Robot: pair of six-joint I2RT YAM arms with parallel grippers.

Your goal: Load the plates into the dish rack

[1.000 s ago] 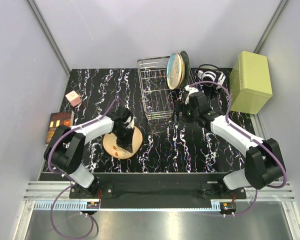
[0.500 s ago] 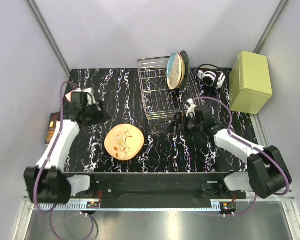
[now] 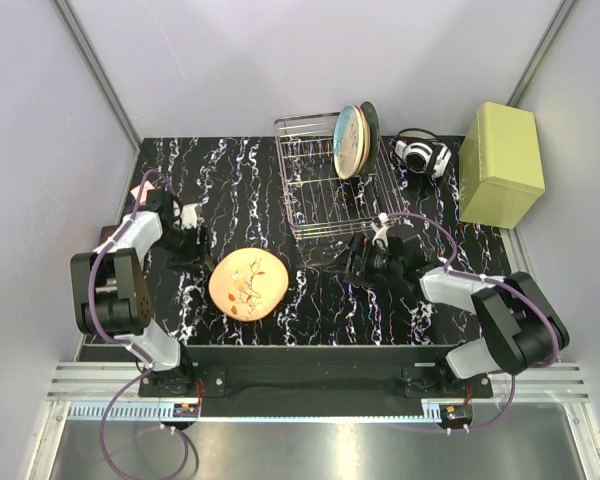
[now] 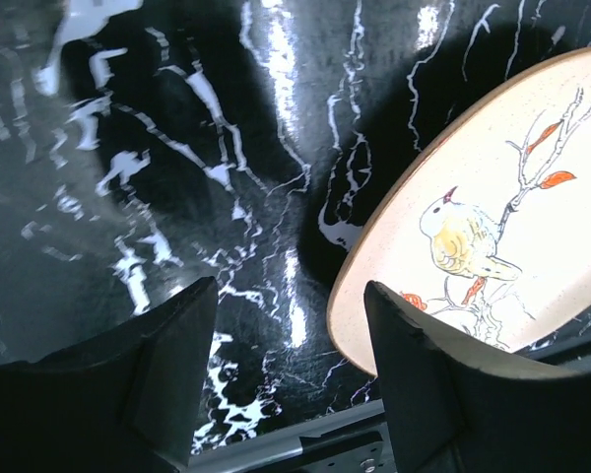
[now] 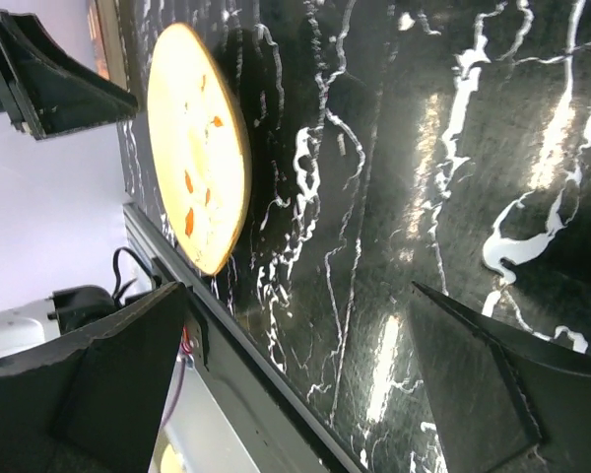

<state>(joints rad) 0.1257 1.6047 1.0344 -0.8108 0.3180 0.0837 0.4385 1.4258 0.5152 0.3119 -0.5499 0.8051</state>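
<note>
One tan plate (image 3: 248,284) with a bird and twig motif lies flat on the black marbled table, front left of the dish rack (image 3: 320,195). In the rack's back right part stand two tan plates (image 3: 348,142) and a dark teal plate (image 3: 371,125) on edge. My left gripper (image 3: 188,230) is open, left of the lying plate and apart from it. In the left wrist view the plate (image 4: 502,236) lies just beyond the right finger (image 4: 443,384), with only table between the jaws of the gripper (image 4: 291,340). My right gripper (image 3: 360,262) is open and empty in front of the rack; it faces the plate (image 5: 197,148).
A pale green box (image 3: 500,165) stands at the back right, with black and white headphones (image 3: 423,155) beside it. A book (image 3: 108,240) lies at the table's left edge behind my left arm. The metal rail (image 5: 276,384) of the near table edge shows in my right wrist view.
My left gripper has opened and swung away to the left. My right gripper has drawn back from the rack toward the table's front and opened a little wider.
</note>
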